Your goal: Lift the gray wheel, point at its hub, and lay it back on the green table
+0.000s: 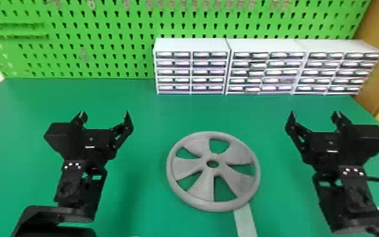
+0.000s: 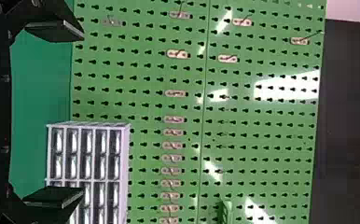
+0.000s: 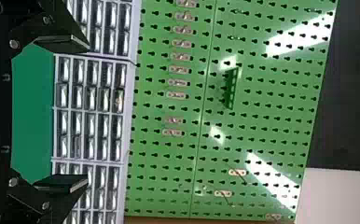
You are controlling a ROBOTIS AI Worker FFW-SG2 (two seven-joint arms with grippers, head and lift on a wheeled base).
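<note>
The gray wheel [image 1: 195,148] lies flat on the green table [image 1: 154,116], its round hub hole [image 1: 212,163] facing up. My left gripper [image 1: 105,115] is held to the wheel's left, open and apart from it. To the wheel's right, my right gripper [image 1: 314,115] is also open, with nothing between its fingers. In the left wrist view the left gripper [image 2: 82,114] has its two fingers wide apart; the right gripper [image 3: 87,115] looks the same in the right wrist view.
White drawer cabinets [image 1: 192,45] stand along the table's back, from the middle to the right. Behind them rises a green pegboard [image 1: 104,41] with small hooks. A pale strip [image 1: 245,222] runs from under the wheel's near edge toward the front.
</note>
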